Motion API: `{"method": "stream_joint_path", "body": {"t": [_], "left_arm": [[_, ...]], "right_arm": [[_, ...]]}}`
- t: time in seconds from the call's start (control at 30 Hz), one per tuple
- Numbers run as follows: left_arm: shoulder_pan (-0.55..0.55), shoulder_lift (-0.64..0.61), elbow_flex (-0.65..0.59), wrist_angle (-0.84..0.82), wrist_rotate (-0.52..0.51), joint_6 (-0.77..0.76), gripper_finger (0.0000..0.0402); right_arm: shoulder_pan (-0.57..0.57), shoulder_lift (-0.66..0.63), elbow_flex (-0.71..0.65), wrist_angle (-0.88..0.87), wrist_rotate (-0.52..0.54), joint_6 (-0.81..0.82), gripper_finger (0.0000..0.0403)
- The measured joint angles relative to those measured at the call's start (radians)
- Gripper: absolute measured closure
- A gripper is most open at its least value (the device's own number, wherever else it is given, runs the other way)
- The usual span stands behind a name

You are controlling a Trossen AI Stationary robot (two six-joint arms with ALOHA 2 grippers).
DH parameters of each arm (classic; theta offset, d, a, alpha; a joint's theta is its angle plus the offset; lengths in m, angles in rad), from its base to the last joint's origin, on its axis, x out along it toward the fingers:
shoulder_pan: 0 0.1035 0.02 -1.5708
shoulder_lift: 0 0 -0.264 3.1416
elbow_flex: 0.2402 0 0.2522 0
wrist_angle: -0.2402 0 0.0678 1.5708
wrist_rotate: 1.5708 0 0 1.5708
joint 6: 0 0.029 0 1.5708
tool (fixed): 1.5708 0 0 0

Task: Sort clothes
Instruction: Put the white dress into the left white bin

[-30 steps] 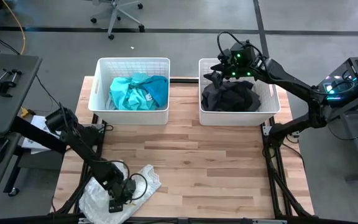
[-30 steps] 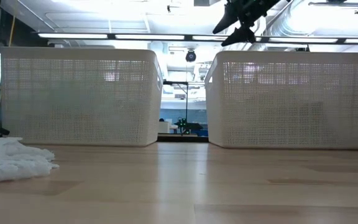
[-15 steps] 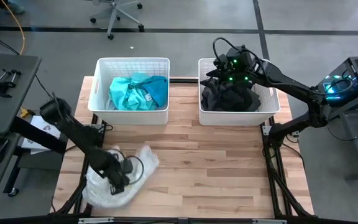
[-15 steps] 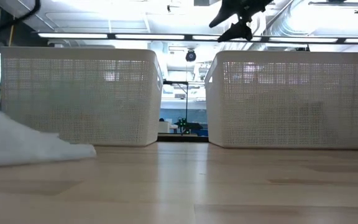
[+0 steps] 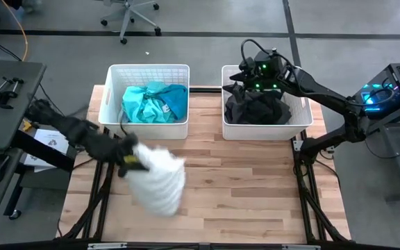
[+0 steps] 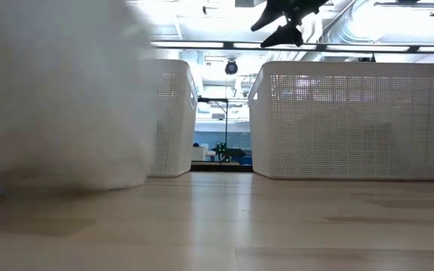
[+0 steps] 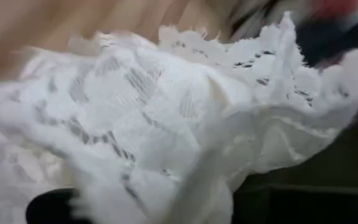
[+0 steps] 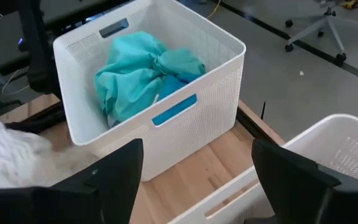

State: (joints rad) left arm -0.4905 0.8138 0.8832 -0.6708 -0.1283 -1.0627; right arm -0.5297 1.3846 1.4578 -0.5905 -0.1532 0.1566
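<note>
My left gripper (image 5: 128, 161) is shut on a white lacy garment (image 5: 160, 179) over the table's left half, just in front of the left basket (image 5: 108, 104). The garment is blurred by motion. It fills the left wrist view (image 7: 166, 124) and the left of the low view (image 6: 51, 90). Teal and blue clothes (image 5: 155, 103) lie in the left basket, and a black garment (image 5: 257, 107) lies in the right basket (image 5: 304, 114). My right gripper (image 5: 250, 75) hovers open above the right basket's far left corner, holding nothing. My left gripper holds the white lacy garment at its left end (image 5: 136, 161), reaching in from the table's left. The bunched cloth partly hides the fingers and hides the place of contact. The garment trails from the gripper toward the table's near right. I cannot tell whether its lower end touches the table.
The two white mesh baskets stand side by side at the table's far edge, with a gap between them (image 6: 221, 135). In the right wrist view the left basket (image 8: 73, 124) and the right basket's rim (image 8: 340, 134) show. Bare wood (image 5: 255, 187) spans the table's middle and right.
My left gripper has gone from the table's near left corner up and toward the far edge, taking the white garment along. The garment, which lay spread at that corner, is now bunched and swinging from the gripper, in front of the left basket.
</note>
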Motion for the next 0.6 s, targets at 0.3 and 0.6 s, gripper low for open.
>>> {"method": "stream_joint_path", "body": {"t": [0.3, 0.6], "left_arm": [[0.219, -0.173, 0.003, 0.810, -0.170, 0.481, 0.0396], [0.441, -0.212, 0.007, 1.206, -0.418, 1.243, 0.0398]], "right_arm": [[-0.001, 0.000, 0.000, 0.067, 0.001, 0.023, 0.0114], [-0.001, 0.000, 0.000, 0.073, 0.000, 0.043, 0.0114]]}}
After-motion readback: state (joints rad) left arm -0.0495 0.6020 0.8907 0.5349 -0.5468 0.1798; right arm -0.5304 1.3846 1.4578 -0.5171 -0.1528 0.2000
